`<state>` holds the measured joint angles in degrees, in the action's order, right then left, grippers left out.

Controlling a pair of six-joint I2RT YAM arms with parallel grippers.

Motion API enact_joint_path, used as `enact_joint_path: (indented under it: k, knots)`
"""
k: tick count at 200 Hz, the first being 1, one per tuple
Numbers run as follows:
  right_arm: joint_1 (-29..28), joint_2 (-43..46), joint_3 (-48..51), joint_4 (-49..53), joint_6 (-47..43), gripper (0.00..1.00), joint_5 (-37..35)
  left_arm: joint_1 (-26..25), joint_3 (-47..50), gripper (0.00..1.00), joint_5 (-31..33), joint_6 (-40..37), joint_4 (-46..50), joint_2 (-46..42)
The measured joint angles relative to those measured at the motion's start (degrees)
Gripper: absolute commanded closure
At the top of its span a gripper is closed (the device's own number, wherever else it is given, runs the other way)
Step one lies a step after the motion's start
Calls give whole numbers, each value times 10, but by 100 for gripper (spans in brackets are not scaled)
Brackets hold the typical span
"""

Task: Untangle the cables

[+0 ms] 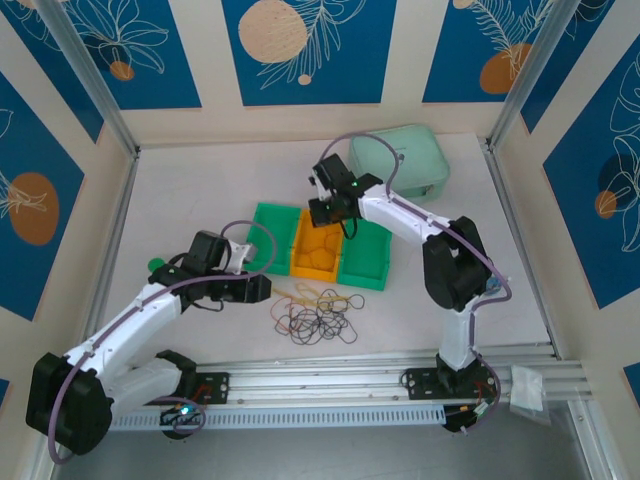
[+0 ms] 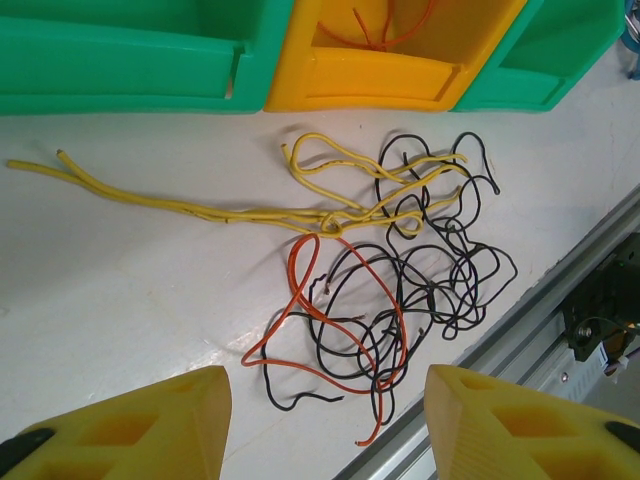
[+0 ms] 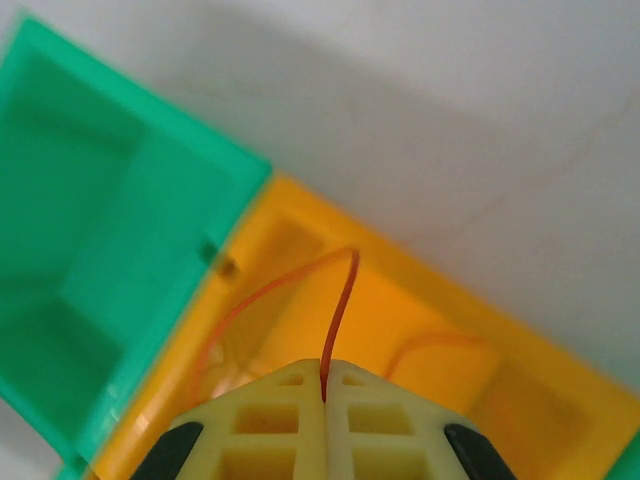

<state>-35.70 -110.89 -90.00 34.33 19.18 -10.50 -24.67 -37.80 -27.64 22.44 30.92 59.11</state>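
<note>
Many thin cables [image 1: 318, 315] [image 2: 400, 290] lie in a tangled heap on the white table [image 1: 200, 180], near the front rail [image 1: 330, 375]. Black, orange and yellow loops cross one another, and a long yellow strand [image 2: 150, 200] trails out alone. Just beside the heap, the left gripper [image 1: 262, 289] [image 2: 325, 385] hovers with its fingers spread wide, holding nothing. Beyond stand a green bin [image 1: 270, 225], an orange bin [image 1: 303, 262] [image 3: 560, 400] and another green bin [image 1: 370, 270] in a row. Above the orange bin, the right gripper [image 1: 335, 215] [image 3: 323, 372] is pressed together on an orange strand [image 3: 340, 300] that arcs down into the bin. Farthest back sits a pale green case [image 1: 415, 160].
</note>
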Motion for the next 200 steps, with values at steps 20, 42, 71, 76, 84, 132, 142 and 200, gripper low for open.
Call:
enact_joint_path:
  k: [20,42,71,76,84,132,142,200]
  knots:
    - [-7,24,44,12,8,98,3,0,0,46,0,0,0,0]
    - [-18,43,57,23,10,93,4,0,0,49,0,-1,-1,1]
    - [-26,49,55,26,13,74,6,-1,4,55,-5,-5,-7,4]
    - [-26,49,54,27,14,72,6,-1,5,56,-6,-5,-8,4]
    - [-26,49,51,32,15,70,6,-1,7,57,-7,-5,-12,4]
    - [-13,59,28,57,19,66,-1,-3,18,73,-9,-11,-18,7]
    - [-4,69,29,65,19,66,0,-4,19,75,-9,-14,-20,10]
    - [40,173,81,73,28,67,10,-12,23,84,-10,-18,-41,37]
